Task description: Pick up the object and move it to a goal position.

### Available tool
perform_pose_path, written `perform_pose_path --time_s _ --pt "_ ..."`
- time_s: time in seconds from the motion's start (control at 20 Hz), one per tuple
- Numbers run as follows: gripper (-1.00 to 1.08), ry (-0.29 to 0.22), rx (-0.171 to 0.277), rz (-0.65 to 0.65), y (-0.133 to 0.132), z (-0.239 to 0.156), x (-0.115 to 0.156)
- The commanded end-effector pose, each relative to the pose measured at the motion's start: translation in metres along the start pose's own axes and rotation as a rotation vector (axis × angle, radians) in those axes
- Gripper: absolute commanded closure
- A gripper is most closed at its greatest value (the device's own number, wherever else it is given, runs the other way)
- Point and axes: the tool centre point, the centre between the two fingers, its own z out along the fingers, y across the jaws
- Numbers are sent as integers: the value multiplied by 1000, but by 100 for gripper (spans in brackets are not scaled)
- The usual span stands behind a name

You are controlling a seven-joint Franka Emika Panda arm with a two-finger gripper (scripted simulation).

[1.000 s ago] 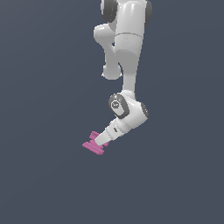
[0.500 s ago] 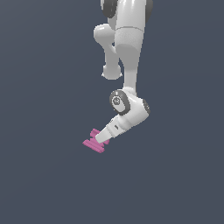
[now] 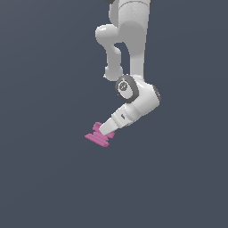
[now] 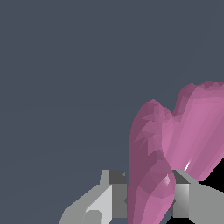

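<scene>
**Grasp on, carry already under way**

Pink ridged object (image 3: 99,135) at the tip of the tilted arm (image 3: 133,102), low in the exterior view, slightly toward that view's left. No shadow, no contact line under it; moving with the gripper, its height impossible to tell against the flat grey ground (image 3: 44,178). No goal marker in either view, so remaining travel cannot be judged. Best reading: pick stage finished, transport under way, placement left to do.

Gripper (image 4: 146,192) narrowed around the block. In the wrist view, grey fingers (image 4: 181,192) flanking one pink ridge on both sides, pads apparently touching it, no visible gap. Larger pink lobe bulging past the far finger, outside the grip. Hold apparently on the slimmer part only; some risk of twisting during the move.
</scene>
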Motion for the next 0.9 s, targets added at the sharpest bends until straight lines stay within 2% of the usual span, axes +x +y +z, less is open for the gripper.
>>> perform_pose_path --time_s 0.0,0.85 --pt "108 1 0 0 8 -23 -12" --pt "108 3 4 -1 69 -199 -100"
